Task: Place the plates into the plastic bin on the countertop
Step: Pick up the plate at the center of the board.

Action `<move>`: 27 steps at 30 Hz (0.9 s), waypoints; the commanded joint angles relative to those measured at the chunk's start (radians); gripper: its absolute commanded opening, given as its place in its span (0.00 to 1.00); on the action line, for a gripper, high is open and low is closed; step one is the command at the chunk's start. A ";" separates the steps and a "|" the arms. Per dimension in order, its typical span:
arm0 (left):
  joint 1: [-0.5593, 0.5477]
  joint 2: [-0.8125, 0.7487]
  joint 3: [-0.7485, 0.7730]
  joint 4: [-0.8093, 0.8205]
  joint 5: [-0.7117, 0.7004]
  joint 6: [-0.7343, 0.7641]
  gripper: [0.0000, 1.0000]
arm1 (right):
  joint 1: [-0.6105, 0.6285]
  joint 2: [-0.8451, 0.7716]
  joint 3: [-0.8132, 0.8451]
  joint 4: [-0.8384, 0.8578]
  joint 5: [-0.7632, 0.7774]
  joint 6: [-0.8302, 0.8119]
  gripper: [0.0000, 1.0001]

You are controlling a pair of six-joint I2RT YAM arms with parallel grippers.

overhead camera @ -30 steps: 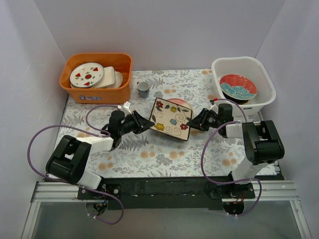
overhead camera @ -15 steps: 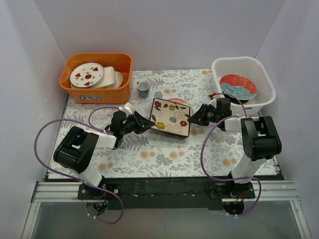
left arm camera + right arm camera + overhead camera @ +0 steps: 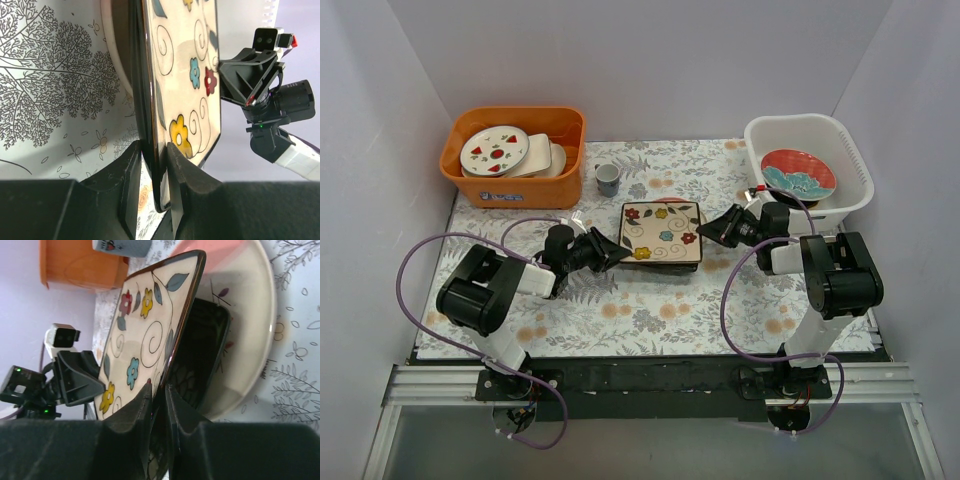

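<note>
The cream square floral plate (image 3: pixel 662 232) hangs level over the countertop (image 3: pixel 620 310), held only from the left side. My left gripper (image 3: pixel 611 249) is shut on its left edge (image 3: pixel 159 172). My right gripper (image 3: pixel 714 228) is at its right edge (image 3: pixel 159 400), not gripping it. Under it, in the right wrist view, lies a black square plate (image 3: pixel 202 360) on a pink round plate (image 3: pixel 252 315). The white plastic bin (image 3: pixel 845 140) stands at the back right with a red-and-teal plate (image 3: pixel 798 175) inside.
An orange bin (image 3: pixel 510 190) holding white plates with red and green marks (image 3: pixel 494 148) stands at the back left. A small cup (image 3: pixel 608 178) stands just right of it, behind the held plate. Grey walls close the back and sides.
The floral plate has turned from skewed to square-on and shifted a little toward the back. My right gripper no longer grips its right edge. My left grip is unchanged.
</note>
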 commanded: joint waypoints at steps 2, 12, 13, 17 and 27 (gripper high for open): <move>-0.019 -0.020 0.071 0.234 0.102 -0.017 0.00 | 0.054 0.031 -0.008 0.284 -0.248 0.146 0.26; -0.019 -0.025 0.084 0.221 0.110 -0.006 0.00 | 0.114 0.032 0.004 0.188 -0.245 0.089 0.47; -0.019 -0.023 0.084 0.223 0.110 -0.008 0.00 | 0.115 0.032 0.012 0.176 -0.248 0.084 0.48; -0.019 -0.020 0.090 0.227 0.119 -0.008 0.00 | 0.140 0.045 0.035 0.159 -0.262 0.078 0.48; -0.019 0.001 0.090 0.232 0.128 0.001 0.00 | 0.167 0.036 0.061 0.111 -0.282 0.060 0.24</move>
